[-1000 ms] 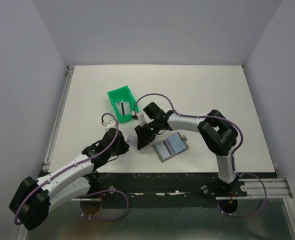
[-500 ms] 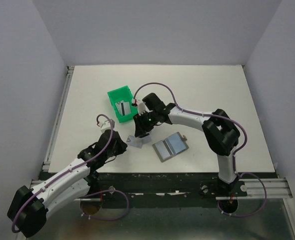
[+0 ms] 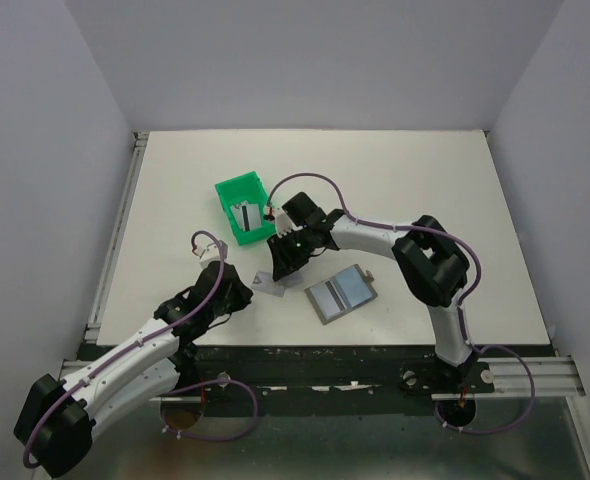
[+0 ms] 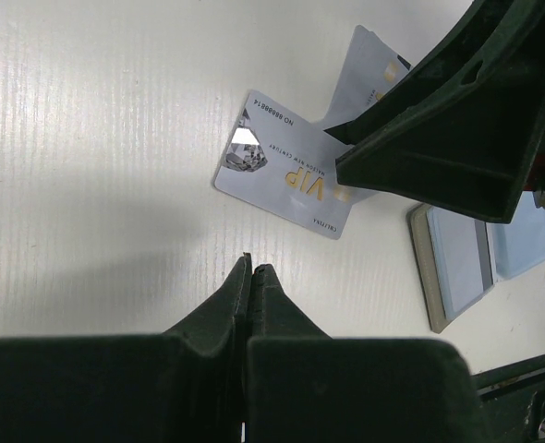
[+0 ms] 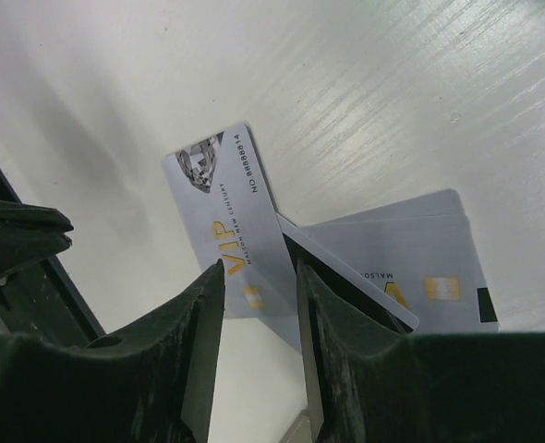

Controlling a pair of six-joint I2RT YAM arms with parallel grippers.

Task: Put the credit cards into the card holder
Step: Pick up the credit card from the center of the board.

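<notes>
Here:
- One left gripper [image 4: 252, 265]: pressed together, empty.
- One right gripper [image 5: 252, 277]: spread over overlapping cards [image 4: 282, 168], at least two.
- One card [image 3: 243, 217] in the green bin [image 3: 237, 188].
- One open wallet [image 3: 341, 294].

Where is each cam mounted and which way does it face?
Top external: above and behind the bases, looking down at the table; left arm, right arm, green bin, card holder show.
Left wrist: on the left arm, looking past the shut left gripper at the VIP card on the table.
Right wrist: on the right arm, looking down through the open right gripper at that card.
Shared: both wrist views show the VIP card.
</notes>
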